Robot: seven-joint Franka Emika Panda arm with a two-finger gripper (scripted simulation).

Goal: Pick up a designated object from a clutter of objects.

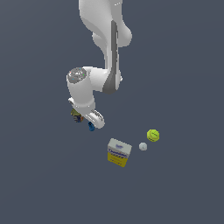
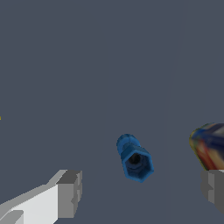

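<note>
The tiny deep-blue piece [image 2: 133, 158] stands upright on the grey floor, seen from above in the wrist view; it lies between my two fingertips [image 2: 70, 192], which stand wide apart. My gripper [image 2: 142, 192] is open and empty, just above it. In the exterior view the blue piece [image 1: 91, 127] peeks out below the white hand [image 1: 89, 117], and the fingers are hidden. The olive-brown can [image 1: 77, 115] stands right beside it, mostly behind the hand; its multicoloured side shows in the wrist view [image 2: 210, 146], close to one finger.
The yellow-and-white box [image 1: 119, 152] stands toward the exterior view's lower right of the hand. The small white ball [image 1: 143, 146] and the yellow-green tennis ball [image 1: 153, 135] lie further to the exterior view's right. The arm rises from the top.
</note>
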